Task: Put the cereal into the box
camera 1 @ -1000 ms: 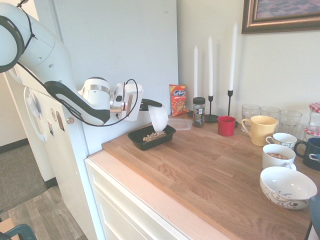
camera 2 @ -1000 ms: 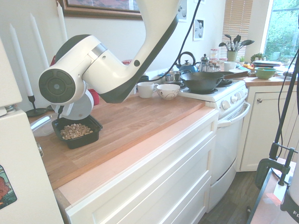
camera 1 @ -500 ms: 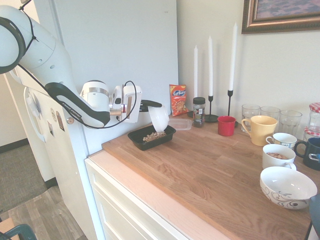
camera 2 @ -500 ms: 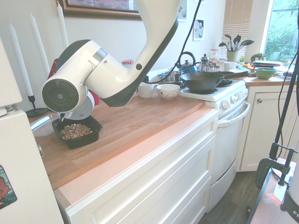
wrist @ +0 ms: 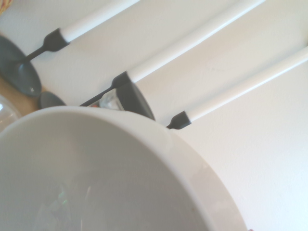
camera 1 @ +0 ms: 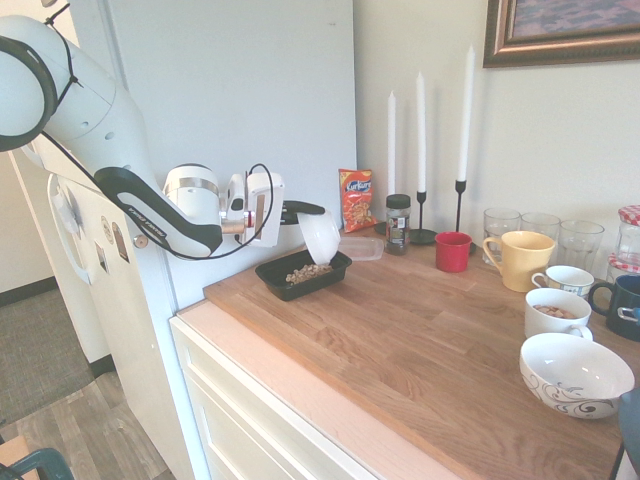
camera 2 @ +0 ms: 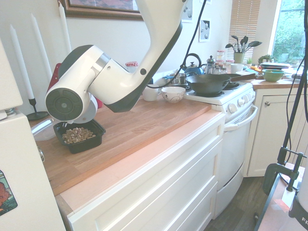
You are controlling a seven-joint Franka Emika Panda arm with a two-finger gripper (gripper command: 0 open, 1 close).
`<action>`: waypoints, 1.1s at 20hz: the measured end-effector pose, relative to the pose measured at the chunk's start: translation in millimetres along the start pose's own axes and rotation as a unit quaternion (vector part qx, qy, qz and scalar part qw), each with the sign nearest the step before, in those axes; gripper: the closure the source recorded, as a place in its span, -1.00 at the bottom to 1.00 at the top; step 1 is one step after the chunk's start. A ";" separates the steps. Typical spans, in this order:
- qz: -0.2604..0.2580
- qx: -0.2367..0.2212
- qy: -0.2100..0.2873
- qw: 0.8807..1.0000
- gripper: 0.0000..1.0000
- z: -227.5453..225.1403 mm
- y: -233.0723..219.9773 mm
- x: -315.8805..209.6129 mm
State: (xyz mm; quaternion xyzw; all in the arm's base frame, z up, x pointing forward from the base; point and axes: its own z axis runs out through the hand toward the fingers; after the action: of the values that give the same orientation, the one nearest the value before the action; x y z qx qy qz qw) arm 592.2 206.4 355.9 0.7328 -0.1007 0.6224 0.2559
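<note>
All the cereal (camera 1: 308, 271) now lies in the box (camera 1: 276, 277) just below the hand (camera 1: 296, 211), which stays clamped on a tipped white bowl (camera 1: 320, 236); little has shifted this past second, so pouring looks finished.

Three white candles (camera 1: 420, 110), three clear glasses (camera 1: 541, 226), one black box (camera 1: 303, 273), one orange snack bag (camera 1: 356, 199), one red cup (camera 1: 453, 251), one yellow mug (camera 1: 521, 259)

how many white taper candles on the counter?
3, all standing against the back wall behind the jar and red cup: short, middle, tall. None look hidden.
</note>
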 end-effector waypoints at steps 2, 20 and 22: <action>0.006 0.002 0.005 1.000 1.00 -1.5 -2.1 8.5; 0.043 -0.024 -0.022 0.999 1.00 12.3 -11.3 28.2; 0.071 -0.025 -0.071 0.995 1.00 22.1 5.4 51.0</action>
State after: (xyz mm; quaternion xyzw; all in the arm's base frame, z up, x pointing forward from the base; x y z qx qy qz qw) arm 619.2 199.5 404.3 0.7593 -0.1865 0.5828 0.2215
